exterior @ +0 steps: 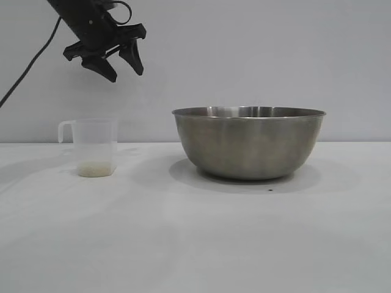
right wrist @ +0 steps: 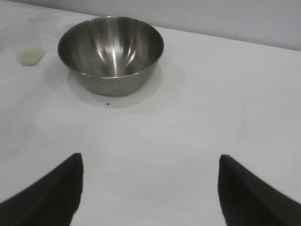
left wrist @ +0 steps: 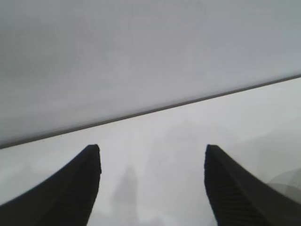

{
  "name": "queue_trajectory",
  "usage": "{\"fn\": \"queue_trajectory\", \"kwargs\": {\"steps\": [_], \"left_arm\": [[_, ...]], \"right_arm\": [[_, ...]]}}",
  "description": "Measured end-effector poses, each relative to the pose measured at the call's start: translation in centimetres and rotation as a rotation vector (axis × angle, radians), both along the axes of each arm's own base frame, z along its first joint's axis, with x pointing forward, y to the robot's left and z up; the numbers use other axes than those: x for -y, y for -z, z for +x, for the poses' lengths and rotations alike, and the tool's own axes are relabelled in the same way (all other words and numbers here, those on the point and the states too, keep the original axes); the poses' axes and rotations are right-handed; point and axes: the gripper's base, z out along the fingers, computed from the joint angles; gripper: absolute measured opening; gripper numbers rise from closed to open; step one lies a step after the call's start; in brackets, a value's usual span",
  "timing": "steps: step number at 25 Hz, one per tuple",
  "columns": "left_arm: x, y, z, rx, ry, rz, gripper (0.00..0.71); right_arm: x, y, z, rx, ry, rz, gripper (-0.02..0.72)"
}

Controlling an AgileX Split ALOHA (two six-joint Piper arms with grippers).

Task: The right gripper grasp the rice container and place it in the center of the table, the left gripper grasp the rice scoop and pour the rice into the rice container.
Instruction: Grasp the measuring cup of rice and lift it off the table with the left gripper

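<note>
The left hand (exterior: 125,68) hangs in the air above the rice scoop (exterior: 93,147), high over the surface (exterior: 195,244) and touching nothing. Its black arm slopes down from the upper left with a cable trailing behind it, and the hand tilts downward and toward the right. Its two pointed fingers (exterior: 104,68) are spread apart with nothing between them; the left wrist view shows the same wide gap, with only bare surface and the back wall beyond the tips.

The right hand (right wrist: 149,188) shows only in its own wrist view. Its fingers are likewise spread wide and empty, tilted down over bare surface, well apart from the rice container (exterior: 249,143), which sits farther off ahead of it.

The rice scoop stands upright on the surface toward its left side, handle turned to the left edge, with a thin layer of rice (exterior: 96,169) at its bottom. The rice container rests upright near the middle of the surface, slightly to the right, near the scoop but not touching it. Its inside looks empty.
</note>
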Motion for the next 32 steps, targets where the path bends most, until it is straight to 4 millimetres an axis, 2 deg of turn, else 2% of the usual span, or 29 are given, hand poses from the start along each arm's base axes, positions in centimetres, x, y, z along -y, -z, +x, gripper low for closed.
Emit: {"fn": "queue_trajectory", "kwargs": {"steps": [10, 16, 29, 32], "left_arm": [[0.0, 0.0, 0.0, 0.001, 0.001, 0.002, 0.453], [0.0, 0.0, 0.0, 0.001, 0.002, 0.003, 0.453], [0.0, 0.1, 0.0, 0.031, 0.061, 0.076, 0.453], [0.0, -0.7, -0.1, 0.056, 0.062, 0.076, 0.453]], "right_arm": [[0.4, 1.0, -1.1, 0.006, 0.028, -0.016, 0.529], [0.5, 1.7, -1.0, -0.039, 0.037, -0.011, 0.529], [0.5, 1.8, -1.0, -0.042, 0.040, -0.010, 0.529], [0.5, 1.8, -1.0, -0.042, 0.040, -0.010, 0.529]]}}
